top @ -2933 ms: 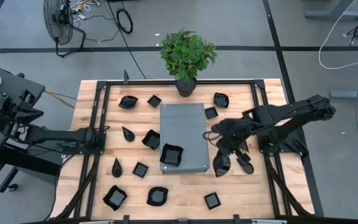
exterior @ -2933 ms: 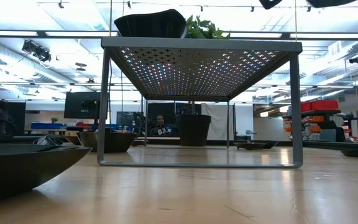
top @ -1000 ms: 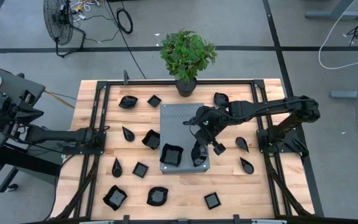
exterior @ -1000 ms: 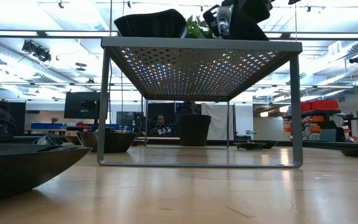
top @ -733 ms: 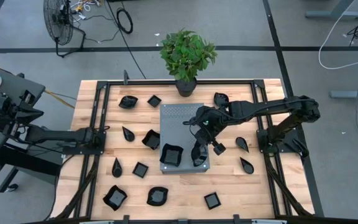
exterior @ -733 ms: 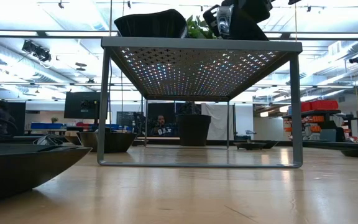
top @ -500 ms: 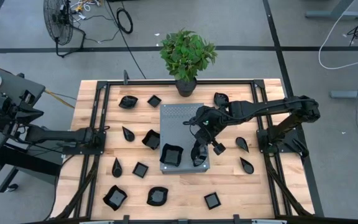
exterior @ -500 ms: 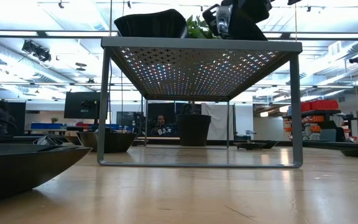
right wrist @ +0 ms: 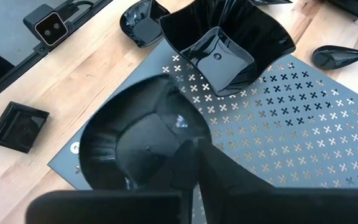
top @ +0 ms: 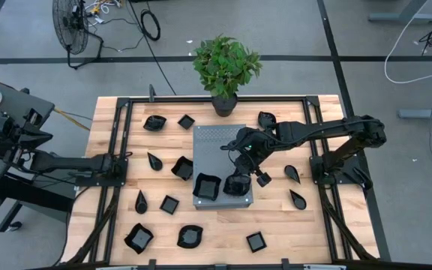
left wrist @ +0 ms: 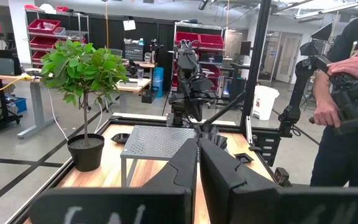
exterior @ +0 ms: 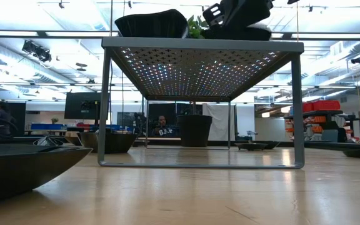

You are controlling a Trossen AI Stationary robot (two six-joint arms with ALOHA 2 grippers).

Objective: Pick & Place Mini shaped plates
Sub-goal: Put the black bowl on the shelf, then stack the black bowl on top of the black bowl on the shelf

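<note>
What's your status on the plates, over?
Right gripper over the grey stand, shut on a round plate now lying flat beside the wavy plate. Left gripper parked at the table's left edge, shut. Nothing in the way.

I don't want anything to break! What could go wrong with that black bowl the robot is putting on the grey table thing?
The round dish under the right gripper sits near the slab's corner, so it might slide off the edge when let go. It is also close to the wavy dish, so a nudge could bump that one. The left gripper waits off to the side, out of the way.
</note>
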